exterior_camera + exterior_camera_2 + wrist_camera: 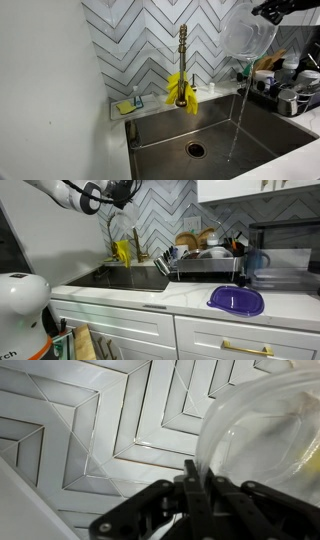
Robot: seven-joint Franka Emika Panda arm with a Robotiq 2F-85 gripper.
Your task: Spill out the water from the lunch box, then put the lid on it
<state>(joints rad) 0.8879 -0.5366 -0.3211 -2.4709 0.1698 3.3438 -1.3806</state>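
The clear, rounded lunch box (248, 30) tilts, streaming water (238, 112).

Clear glossy plastic lunch box (249, 30), brushed-metal sink (262, 125).

Home kitchen: steel sink (165, 125) with faucet (183, 55), chevron-tiled backsplash (130, 35), loaded dish rack (205, 265) on white counter (185, 298), white cabinets (120, 330) with brass pulls below.

White countertop (185, 295), purple lid (236, 301), dish rack (205, 268)
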